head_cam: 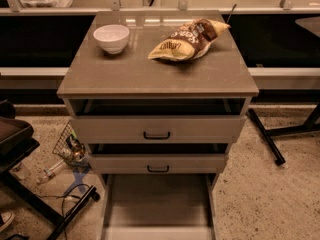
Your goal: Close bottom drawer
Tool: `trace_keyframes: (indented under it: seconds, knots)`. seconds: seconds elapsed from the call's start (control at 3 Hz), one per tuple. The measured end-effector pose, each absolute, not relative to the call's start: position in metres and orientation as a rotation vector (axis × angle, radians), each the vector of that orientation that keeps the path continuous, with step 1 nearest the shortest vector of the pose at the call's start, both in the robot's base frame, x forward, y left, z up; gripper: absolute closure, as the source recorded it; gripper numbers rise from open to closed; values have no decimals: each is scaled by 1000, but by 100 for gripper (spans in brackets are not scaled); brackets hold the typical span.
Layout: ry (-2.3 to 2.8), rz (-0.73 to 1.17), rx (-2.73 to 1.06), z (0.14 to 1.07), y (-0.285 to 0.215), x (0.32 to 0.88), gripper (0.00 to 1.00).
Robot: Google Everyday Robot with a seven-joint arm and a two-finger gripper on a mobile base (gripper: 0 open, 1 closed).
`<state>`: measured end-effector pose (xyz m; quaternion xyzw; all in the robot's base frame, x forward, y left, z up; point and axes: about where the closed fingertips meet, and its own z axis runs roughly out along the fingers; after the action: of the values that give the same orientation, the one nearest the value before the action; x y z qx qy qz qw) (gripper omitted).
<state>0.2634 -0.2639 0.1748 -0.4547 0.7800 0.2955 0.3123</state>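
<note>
The bottom drawer [157, 206] is pulled far out toward me, a long plain grey-beige tray that runs off the lower edge of the view; its front and handle are out of view. Above it the middle drawer [158, 163] and the top drawer [157, 129], each with a small black handle, stand slightly open. The gripper is not in view.
On the cabinet top [100, 76] sit a white bowl [111, 37] and a chip bag [187, 40]. A dark chair base [30, 194], a wire basket [70, 145] and cables lie on the floor at left. A black table leg [266, 136] stands at right.
</note>
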Motion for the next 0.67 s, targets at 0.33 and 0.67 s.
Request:
trace_keyframes:
  seconds: [0.33, 0.67]
  knots:
    - [1990, 827, -1207, 156, -243, 274, 100]
    - [1936, 842, -1241, 150, -225, 296, 100]
